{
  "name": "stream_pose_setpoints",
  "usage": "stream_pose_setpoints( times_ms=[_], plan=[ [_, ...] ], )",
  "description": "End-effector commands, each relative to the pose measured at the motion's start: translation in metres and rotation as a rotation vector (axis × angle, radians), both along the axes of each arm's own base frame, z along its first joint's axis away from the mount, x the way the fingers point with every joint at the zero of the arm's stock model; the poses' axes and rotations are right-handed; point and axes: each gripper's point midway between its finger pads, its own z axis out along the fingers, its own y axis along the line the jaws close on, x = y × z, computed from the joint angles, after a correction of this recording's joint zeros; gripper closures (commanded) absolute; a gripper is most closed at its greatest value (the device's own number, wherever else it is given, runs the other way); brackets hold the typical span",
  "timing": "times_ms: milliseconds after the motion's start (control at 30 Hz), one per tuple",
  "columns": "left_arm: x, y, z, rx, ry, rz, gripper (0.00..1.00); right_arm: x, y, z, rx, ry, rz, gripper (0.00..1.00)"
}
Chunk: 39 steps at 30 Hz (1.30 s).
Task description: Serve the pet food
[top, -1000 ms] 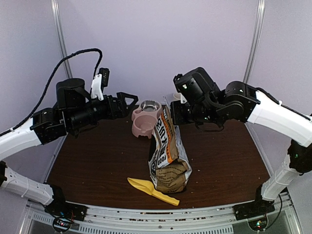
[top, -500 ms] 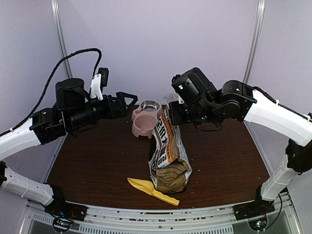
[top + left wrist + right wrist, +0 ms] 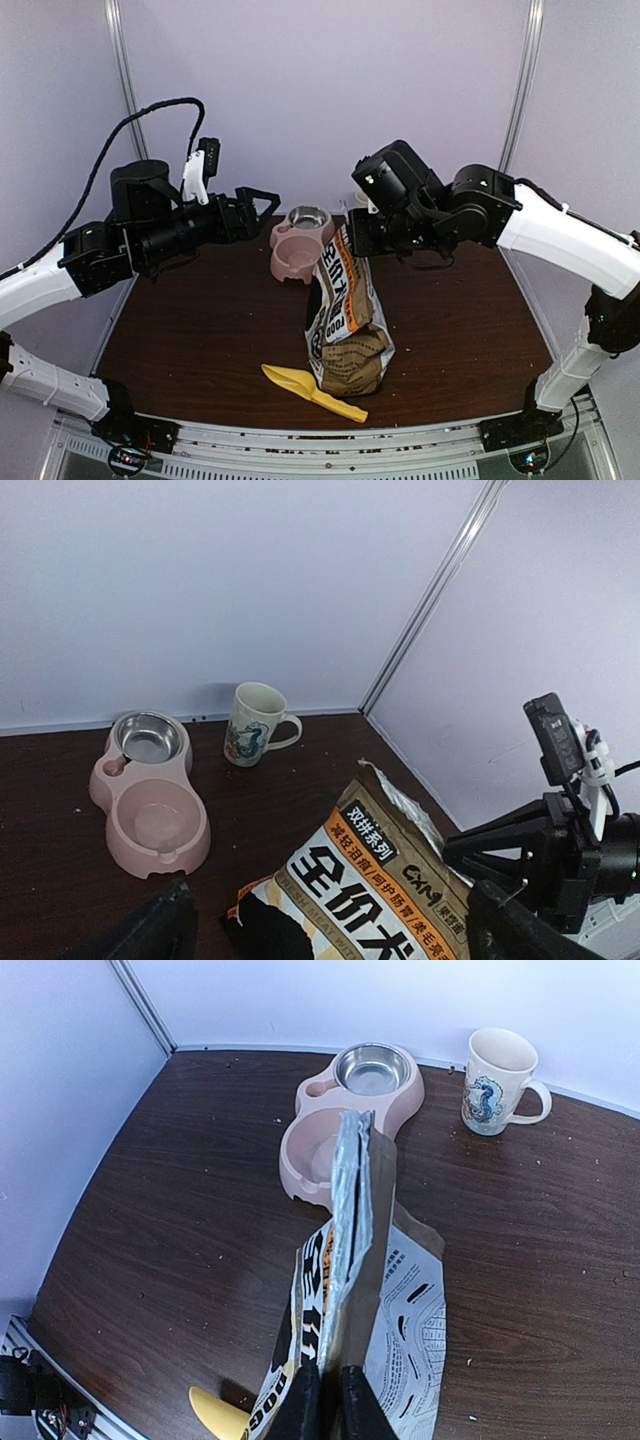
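Pet food itself is hidden: the tan-and-white printed bag [image 3: 345, 320] with orange and black lettering is folded shut along its silvery top edge, so its inside cannot be seen. Tiny specks lie scattered on the dark brown wooden desk [image 3: 200, 320]; too small to tell what they are.

Bag stands upright, leaning slightly, at mid-desk toward the near edge.

Right gripper [image 3: 328, 1400]: jaws pressed together on the bag's top edge, pinching the fold between them.

Left gripper [image 3: 268, 204]: jaws spread wide, holding nothing, in the air over the far left part of the desk, pointing toward the bag, near the feeder but apart from it.

Pink plastic double-bowl feeder [image 3: 298, 250] sits at the middle of the far edge, just behind the bag; its farther well holds a shiny steel bowl [image 3: 308, 217], its nearer well is bare pink.

White ceramic mug [image 3: 495, 1080] with a blue figure stands upright at the far edge, right of the feeder.

Yellow plastic scoop [image 3: 312, 390] lies flat by the near edge, at the bag's base; touching or not, cannot tell.
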Motion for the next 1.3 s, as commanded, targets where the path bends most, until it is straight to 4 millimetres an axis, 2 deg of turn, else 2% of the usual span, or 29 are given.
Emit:
stream_pose_setpoints(
  times_ms=[0,100,233,333,633,900,1267],
  plan=[
    [-0.003,0.003,0.018,-0.059,-0.032,0.002,0.03,0.002,-0.011,-0.016,-0.014,0.048,-0.01,0.9],
    [-0.004,0.003,0.02,-0.065,-0.034,-0.003,0.03,0.001,-0.011,-0.019,0.036,0.074,0.015,0.93],
    [-0.005,0.0,0.022,-0.078,-0.038,-0.017,0.03,-0.006,0.003,-0.012,0.163,0.074,0.097,1.0],
    [-0.007,-0.006,0.023,-0.094,-0.039,-0.045,0.02,-0.012,0.012,-0.006,0.241,0.089,0.154,1.0],
    [-0.012,-0.045,0.02,-0.172,0.011,-0.212,0.02,-0.028,0.032,0.018,0.466,0.059,0.305,1.0],
    [-0.006,-0.084,0.002,-0.213,0.121,-0.358,0.03,-0.033,0.023,0.028,0.52,0.011,0.321,1.0],
    [0.003,-0.115,-0.016,-0.245,0.21,-0.434,0.17,-0.035,0.012,0.027,0.511,-0.011,0.313,1.0]
  ],
)
